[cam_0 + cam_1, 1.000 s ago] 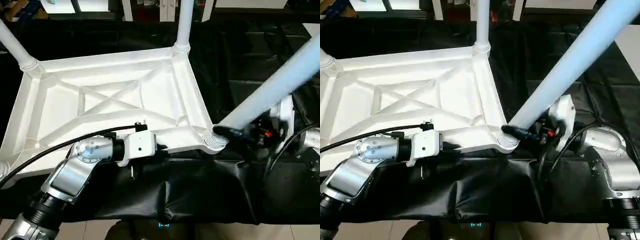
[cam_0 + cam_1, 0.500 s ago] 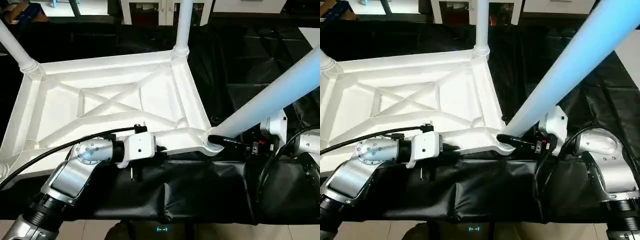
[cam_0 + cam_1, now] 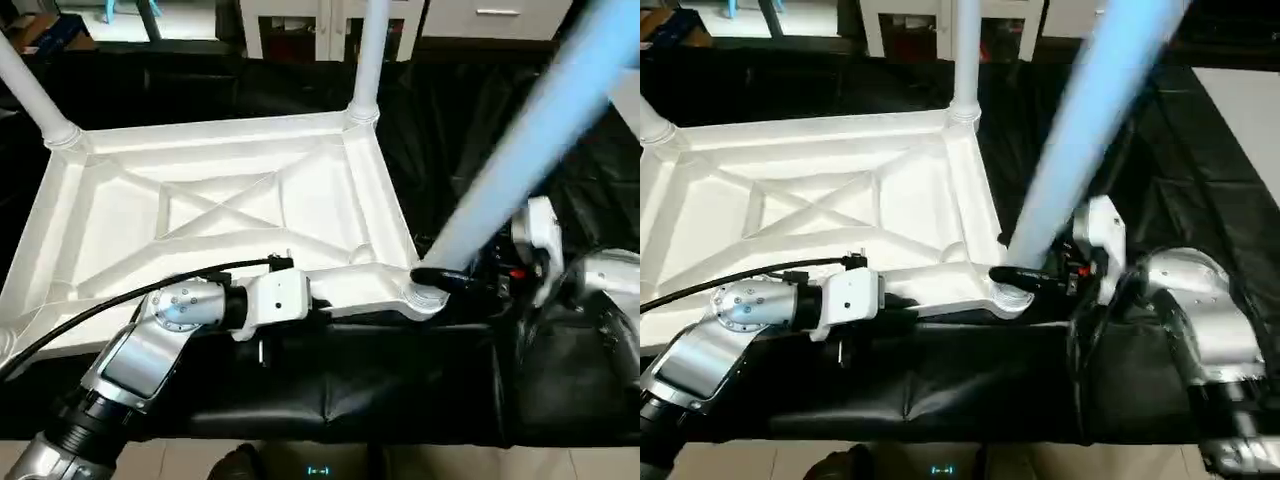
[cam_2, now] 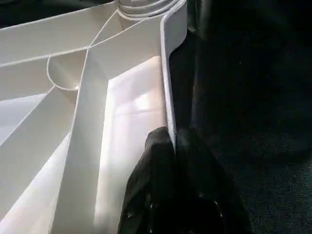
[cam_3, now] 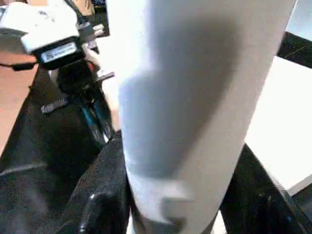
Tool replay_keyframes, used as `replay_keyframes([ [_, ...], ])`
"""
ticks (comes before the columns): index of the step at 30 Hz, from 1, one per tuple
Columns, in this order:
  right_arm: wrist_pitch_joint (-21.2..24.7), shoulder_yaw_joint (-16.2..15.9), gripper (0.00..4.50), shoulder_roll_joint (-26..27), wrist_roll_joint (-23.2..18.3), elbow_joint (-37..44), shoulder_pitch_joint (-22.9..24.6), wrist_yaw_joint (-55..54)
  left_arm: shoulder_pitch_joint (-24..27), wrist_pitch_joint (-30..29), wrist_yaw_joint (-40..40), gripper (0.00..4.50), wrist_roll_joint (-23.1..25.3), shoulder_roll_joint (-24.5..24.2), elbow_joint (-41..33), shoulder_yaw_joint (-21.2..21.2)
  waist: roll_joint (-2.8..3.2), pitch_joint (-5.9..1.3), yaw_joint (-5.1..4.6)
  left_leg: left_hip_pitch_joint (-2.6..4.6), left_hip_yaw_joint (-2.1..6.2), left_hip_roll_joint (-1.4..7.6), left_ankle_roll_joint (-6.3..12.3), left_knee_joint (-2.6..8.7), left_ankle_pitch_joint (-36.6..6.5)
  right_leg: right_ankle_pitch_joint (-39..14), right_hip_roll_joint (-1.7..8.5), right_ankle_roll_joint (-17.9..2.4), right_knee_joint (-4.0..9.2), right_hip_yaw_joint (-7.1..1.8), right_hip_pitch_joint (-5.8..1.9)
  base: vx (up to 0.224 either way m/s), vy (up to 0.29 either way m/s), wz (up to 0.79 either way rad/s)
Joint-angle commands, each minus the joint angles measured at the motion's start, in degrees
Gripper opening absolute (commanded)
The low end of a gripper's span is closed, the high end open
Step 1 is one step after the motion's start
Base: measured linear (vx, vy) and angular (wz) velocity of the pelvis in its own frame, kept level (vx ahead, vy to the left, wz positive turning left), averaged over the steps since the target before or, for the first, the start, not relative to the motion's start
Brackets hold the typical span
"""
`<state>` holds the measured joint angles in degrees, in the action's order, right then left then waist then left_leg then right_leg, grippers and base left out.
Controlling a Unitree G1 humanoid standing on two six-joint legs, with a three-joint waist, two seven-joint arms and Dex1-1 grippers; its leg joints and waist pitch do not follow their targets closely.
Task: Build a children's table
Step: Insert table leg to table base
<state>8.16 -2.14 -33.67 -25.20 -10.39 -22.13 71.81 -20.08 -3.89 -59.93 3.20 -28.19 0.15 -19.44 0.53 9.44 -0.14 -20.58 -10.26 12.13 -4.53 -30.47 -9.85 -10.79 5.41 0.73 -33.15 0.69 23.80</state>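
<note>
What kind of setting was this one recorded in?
Probably an indoor lab or workshop: a work table draped in black cloth, white cabinets behind it, and pale tiled floor in front.

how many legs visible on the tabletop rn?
3: far-left corner leg, far-right corner leg, and near-right leg in the right gripper. Near-left corner is cut off; unsure.

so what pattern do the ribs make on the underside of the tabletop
An X of raised white ribs inside a rectangular frame on the tabletop, clearest in the left eye view.
</note>
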Motion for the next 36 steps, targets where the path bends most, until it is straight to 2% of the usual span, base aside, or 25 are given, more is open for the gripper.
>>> replay_keyframes([
  [1,4.3,-6.6,1.84,1.8,2.8,-5.6,3.2,-0.3,1.6,0.0,0.2,0.0,-0.8,1.6,0.5,-2.3,-0.93,-1.95,0.18,0.0,-0.78,0.36,6.36,2.64,-10.4,-9.9,1.06,-15.4,3.58,-0.85,-2.07,0.0,0.0,0.0],
  [4,4.4,-3.7,1.84,2.9,1.9,-6.7,4.5,-3.6,1.8,-0.2,0.5,0.0,-0.8,1.7,0.3,-2.1,-0.76,-1.84,0.05,0.13,-0.56,0.46,4.24,3.05,-13.3,-14.3,1.13,-13.7,4.02,-0.96,-1.8,0.0,0.0,0.0],
  [6,4.0,-3.0,1.84,2.6,1.8,-6.4,6.0,-4.2,1.9,-0.3,0.6,0.0,-0.8,1.7,0.2,-2.1,-0.86,-1.87,0.02,0.2,-0.55,0.5,3.82,3.14,-13.8,-14.3,1.04,-13.3,4.09,-1.01,-1.71,0.0,0.0,0.0],
  [12,3.7,-1.1,1.84,2.4,1.1,-3.3,11.1,-4.8,2.0,-0.3,0.7,0.0,-0.7,1.8,0.3,-2.2,-0.88,-2.05,0.38,0.1,-0.72,0.43,4.75,3.0,-11.7,-9.7,0.8,-13.1,3.95,-1.1,-1.75,0.0,0.0,0.0],
  [14,3.5,0.1,1.84,2.9,0.7,-2.7,12.4,-5.6,1.9,-0.3,0.7,0.0,-0.8,1.8,0.5,-2.1,-0.65,-2.1,0.51,0.04,-0.67,0.42,4.88,3.03,-11.6,-9.3,0.81,-13.3,3.87,-1.04,-1.77,0.0,0.0,0.0],
  [17,2.9,1.2,1.84,3.4,0.3,-2.1,13.7,-6.9,1.9,-0.3,0.6,0.0,-0.7,1.9,0.6,-2.0,-0.75,-1.98,0.52,-0.03,-0.72,0.43,4.52,3.17,-12.9,-10.9,0.87,-13.1,4.18,-1.07,-1.7,0.0,0.0,0.0],
  [18,2.6,1.7,1.84,3.6,-0.1,-1.7,14.5,-7.6,1.9,-0.3,0.5,0.0,-0.7,2.0,0.7,-2.0,-0.48,-1.95,0.63,-0.02,-0.61,0.45,4.21,3.33,-13.6,-12.1,0.93,-12.8,4.25,-1.03,-1.67,0.0,0.0,0.0],
  [19,2.1,2.5,1.84,4.0,-0.6,-0.8,16.3,-8.7,1.8,-0.4,0.5,0.0,-0.8,2.0,0.8,-2.0,-0.63,-1.91,0.64,0.0,-0.63,0.49,3.9,3.38,-14.2,-12.9,0.92,-12.3,4.41,-1.06,-1.6,0.0,0.0,0.0],
  [20,2.2,2.5,1.84,4.1,-0.7,-0.4,16.9,-8.9,1.8,-0.4,0.5,0.0,-0.8,2.0,0.9,-1.9,-0.32,-1.9,0.71,0.04,-0.58,0.52,3.71,3.44,-14.4,-12.9,0.89,-12.1,4.4,-1.09,-1.53,0.0,0.0,0.0],
  [22,1.6,1.8,1.84,3.6,0.4,0.6,18.3,-8.6,1.6,-0.4,0.5,0.0,-0.8,2.1,1.0,-1.9,-0.53,-1.93,0.62,-0.13,-0.53,0.45,3.59,3.47,-14.4,-12.5,0.82,-11.9,4.38,-1.03,-1.64,0.0,0.0,0.0],
  [24,1.6,1.8,1.84,3.6,0.4,0.6,18.4,-8.6,1.6,-0.4,0.5,0.0,-0.8,2.1,1.0,-1.9,-0.41,-1.88,0.72,-0.04,-0.58,0.47,3.52,3.5,-14.7,-12.9,0.83,-11.6,4.48,-1.08,-1.53,0.0,0.0,0.0],
  [28,-1.5,-1.7,1.84,1.7,4.4,2.3,21.0,-6.4,1.5,-0.6,0.5,0.0,-0.7,2.2,1.1,-2.0,-0.51,-1.9,0.91,-0.09,-0.63,0.51,3.66,3.47,-14.0,-11.7,0.82,-11.4,4.46,-1.1,-1.58,0.0,0.0,0.0],
  [31,-1.7,-2.7,1.84,1.0,5.2,2.8,21.4,-6.0,1.4,-0.6,0.5,0.0,-0.7,2.3,1.1,-2.0,-0.49,-1.84,1.09,-0.16,-0.65,0.45,3.94,3.48,-13.3,-10.6,0.76,-11.3,4.4,-1.05,-1.64,0.0,0.0,0.0],
  [33,-0.8,-2.9,1.84,1.1,4.7,3.2,21.3,-6.2,1.4,-0.7,0.6,0.0,-0.6,2.5,1.1,-2.1,-0.55,-1.72,1.13,-0.17,-0.6,0.47,3.65,3.64,-14.7,-13.2,0.88,-10.8,4.61,-1.1,-1.59,0.0,0.0,0.0],
  [35,3.0,0.3,1.84,3.1,0.0,3.9,19.8,-9.1,1.4,-0.7,0.6,0.0,-0.6,2.6,1.1,-2.1,-0.59,-1.65,1.08,-0.17,-0.46,0.51,3.18,3.84,-16.1,-15.6,0.94,-10.3,4.81,-1.16,-1.47,0.0,0.0,0.0],
  [36,6.0,3.9,1.84,4.5,-4.4,4.1,17.5,-12.0,1.5,-0.7,0.6,0.0,-0.6,2.7,1.0,-2.0,-0.61,-1.61,1.05,-0.14,-0.38,0.46,2.97,3.97,-16.6,-16.5,0.95,-10.1,4.89,-1.21,-1.41,0.0,0.0,0.0],
])
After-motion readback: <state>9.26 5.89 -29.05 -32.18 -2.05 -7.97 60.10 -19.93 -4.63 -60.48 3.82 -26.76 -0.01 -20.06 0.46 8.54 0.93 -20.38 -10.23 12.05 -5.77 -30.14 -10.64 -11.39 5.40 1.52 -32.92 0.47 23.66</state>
